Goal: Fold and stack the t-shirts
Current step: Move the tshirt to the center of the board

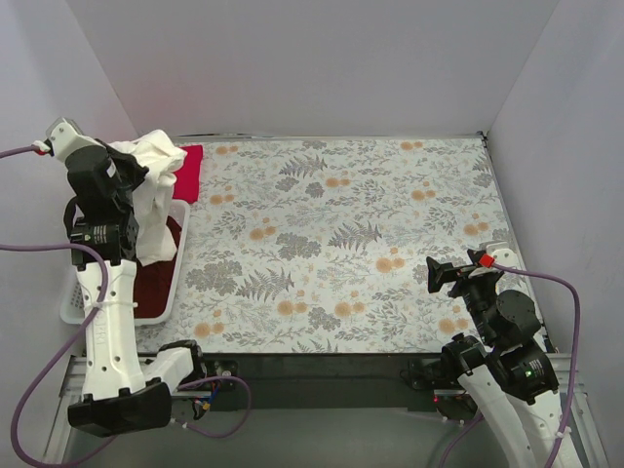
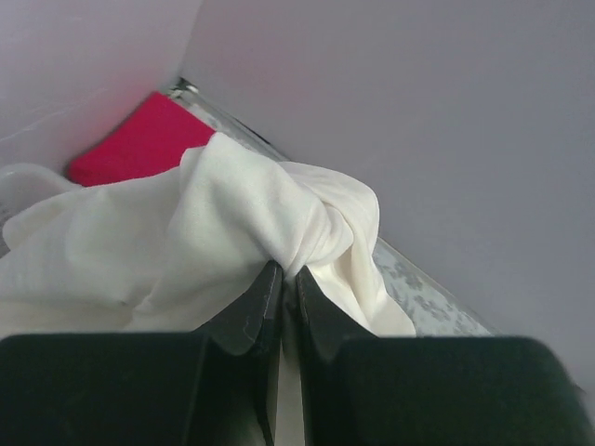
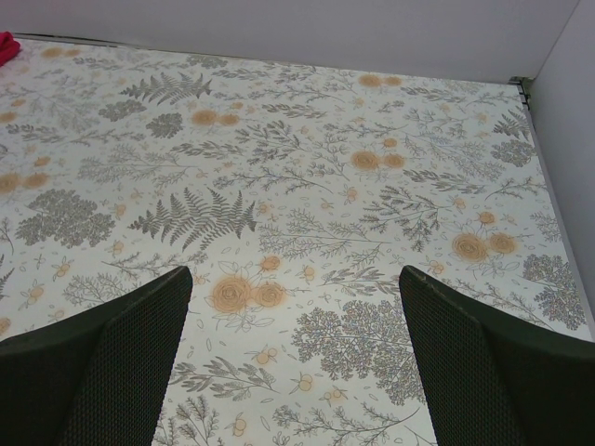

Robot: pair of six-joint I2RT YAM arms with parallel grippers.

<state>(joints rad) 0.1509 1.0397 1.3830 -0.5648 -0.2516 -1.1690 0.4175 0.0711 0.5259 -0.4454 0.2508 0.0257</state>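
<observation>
My left gripper (image 1: 136,166) is shut on the cream-white t-shirt (image 1: 156,190) and holds it bunched up above the white basket (image 1: 70,297) at the far left. In the left wrist view the gripper (image 2: 288,271) pinches a fold of the cream cloth (image 2: 186,232). Its red print is hidden. The crimson-pink t-shirt (image 1: 189,172) lies at the basket's far end; it also shows in the left wrist view (image 2: 139,144). The dark maroon t-shirt (image 1: 156,278) lies in the basket. My right gripper (image 1: 450,273) is open and empty over the table's right front, as the right wrist view (image 3: 296,288) shows.
The floral table cloth (image 1: 341,234) covers the table between white walls. The basket stands against the left wall. A corner of the pink shirt shows at the far left of the right wrist view (image 3: 7,45).
</observation>
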